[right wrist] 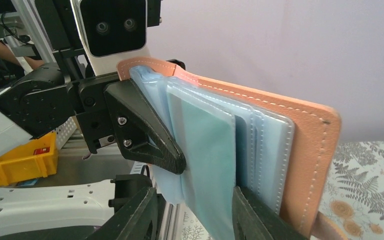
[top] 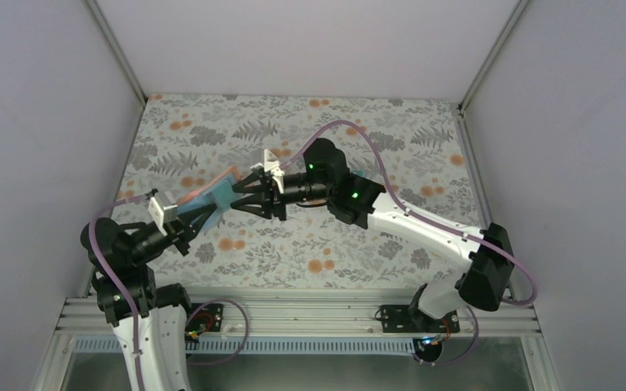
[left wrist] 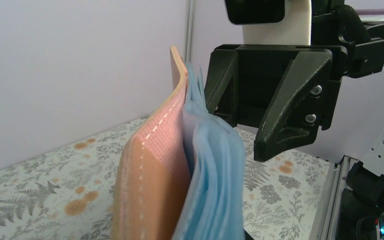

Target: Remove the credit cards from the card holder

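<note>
1. Mostly hidden: only a teal green card (right wrist: 207, 150) shows, in the holder's clear sleeves.
2. Card holder (top: 212, 194) is held off the floral table (top: 391, 122); stitched reddish-brown leather, light blue plastic pockets.
3. Left gripper (top: 205, 213) jaws clamp the holder.
4. Right gripper (top: 240, 194) jaws are spread at the sleeves.

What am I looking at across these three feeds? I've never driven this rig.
Two robot arms reach over a floral-covered table. The wide picture looks down from above; the other two come from cameras on each wrist. The left gripper holds the card holder up off the table: reddish-brown outside, light blue sleeves inside. The right gripper has its fingers open around a teal green card in the front sleeve. I see no cards lying on the table.
</note>
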